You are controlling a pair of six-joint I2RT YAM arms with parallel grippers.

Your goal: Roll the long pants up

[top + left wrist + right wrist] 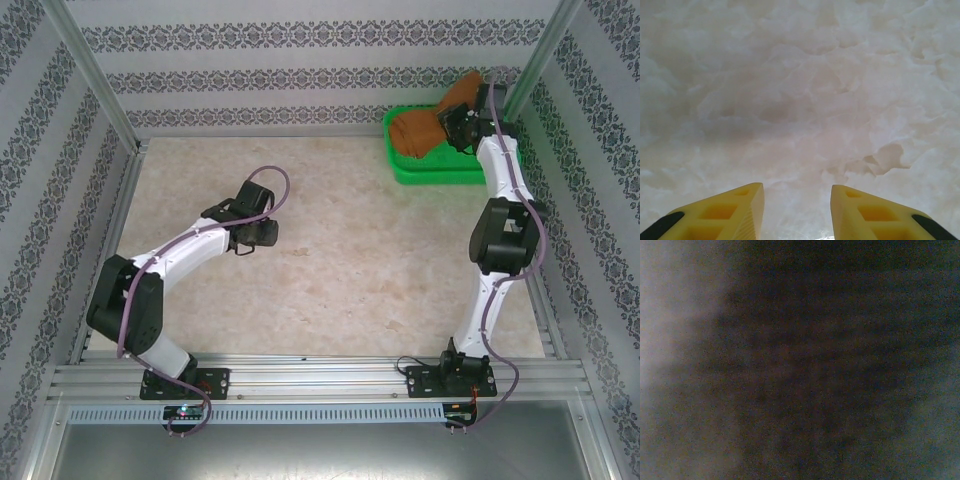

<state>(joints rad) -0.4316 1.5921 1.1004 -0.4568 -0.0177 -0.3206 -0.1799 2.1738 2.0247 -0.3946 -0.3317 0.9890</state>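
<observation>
The long pants (420,132) hang in a rust-brown bunch from my right gripper over a green bin (440,172) at the table's far right corner. One fold rises above the bin beside my right wrist. My right gripper (458,122) is raised well above the table, its fingers closed on the cloth. The right wrist view is dark and blurred, with cloth right against the lens. My left gripper (262,236) hovers over the bare table left of centre. In the left wrist view the left gripper (796,190) is open, its yellow fingers (745,210) wide apart over the marbled surface with nothing between them.
The pale marbled tabletop (350,270) stretches between the two arms. Patterned walls and metal frame posts (100,90) close in the sides and back. The green bin sits tight against the back right post.
</observation>
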